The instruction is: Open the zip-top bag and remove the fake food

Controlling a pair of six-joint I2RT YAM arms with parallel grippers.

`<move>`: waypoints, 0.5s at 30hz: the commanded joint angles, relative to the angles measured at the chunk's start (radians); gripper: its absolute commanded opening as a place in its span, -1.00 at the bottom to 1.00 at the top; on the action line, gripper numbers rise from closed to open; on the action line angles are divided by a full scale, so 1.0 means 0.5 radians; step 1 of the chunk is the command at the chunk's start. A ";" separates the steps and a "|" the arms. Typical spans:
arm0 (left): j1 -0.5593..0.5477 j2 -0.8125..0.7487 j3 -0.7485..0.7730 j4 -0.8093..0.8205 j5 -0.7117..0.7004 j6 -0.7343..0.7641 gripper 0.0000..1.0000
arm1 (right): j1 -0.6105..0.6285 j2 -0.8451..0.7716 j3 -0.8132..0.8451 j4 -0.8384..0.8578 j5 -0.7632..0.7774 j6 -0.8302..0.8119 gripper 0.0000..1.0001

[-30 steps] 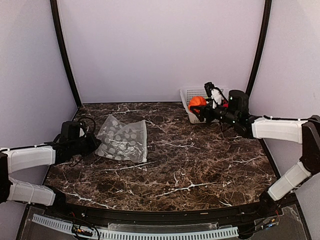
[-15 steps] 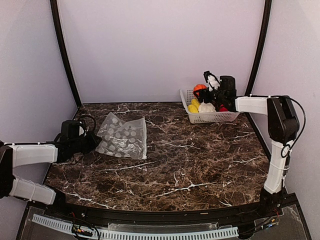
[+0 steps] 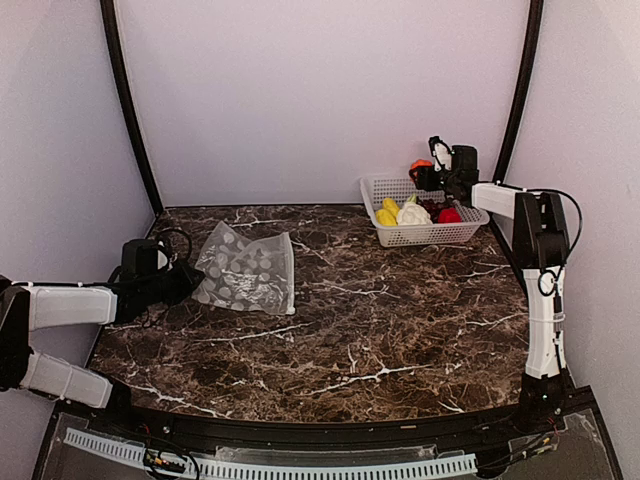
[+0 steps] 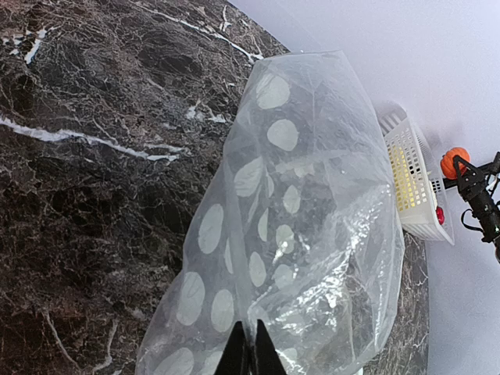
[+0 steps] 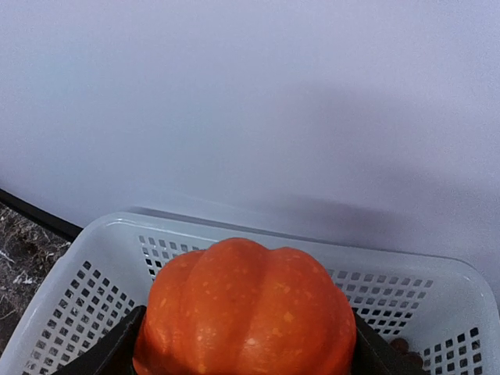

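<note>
Arms: two, white with black joints, one per side of the counter [image 3: 380, 320].
Bags: just one zip-top bag [image 3: 245, 272], on the left-far part of the counter.
Bag look: thin, clear, crinkly film printed with rows of pale round dots. It's puffed up and wrinkled, and you can see the marble right through it. The layers overlap, so I can't get a proper dot count.
Left tool [image 3: 190, 283]: pinched narrow on the bag's left edge. In the left wrist view the two black tips sit pressed together with film bunched around them.
Baskets: one white plastic basket [image 3: 420, 238], a rectangle with lattice holes in the walls, in the far right corner.
Fake food: mostly piled in that basket. There's a yellow cluster [image 3: 386, 212] that could be one piece or two, one knobbly white cauliflower [image 3: 413, 214], one red piece [image 3: 449, 215], and something dark behind them that's too small to make out.
Pumpkin [image 5: 246, 308]: one, orange, ribbed and round, with a slightly speckled skin.
Right tool [image 3: 425, 172]: spread wide around the pumpkin with a finger on each side, holding it over the basket's back rim.
Counter surface: dark brown marble pattern with white veins, flat and glossy.
Edges: the near edge curves and has a black rim. The pale walls [image 3: 320, 90] close in at the back and both sides, with a dark curved pole in each far corner.
Room: the bag and basket are well apart with a wide run of counter between them. The basket is tucked near the back wall and the right-hand pole.
</note>
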 commanded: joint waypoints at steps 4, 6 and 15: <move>0.027 0.049 -0.032 0.093 0.075 -0.050 -0.98 | 0.043 0.325 0.549 -0.153 -0.169 0.073 0.34; 0.030 0.042 -0.032 0.088 0.072 -0.052 -0.98 | 0.060 0.411 0.679 -0.224 -0.156 0.056 0.47; 0.041 0.045 -0.018 0.087 0.072 -0.056 -0.98 | 0.097 0.456 0.760 -0.300 -0.154 0.014 0.97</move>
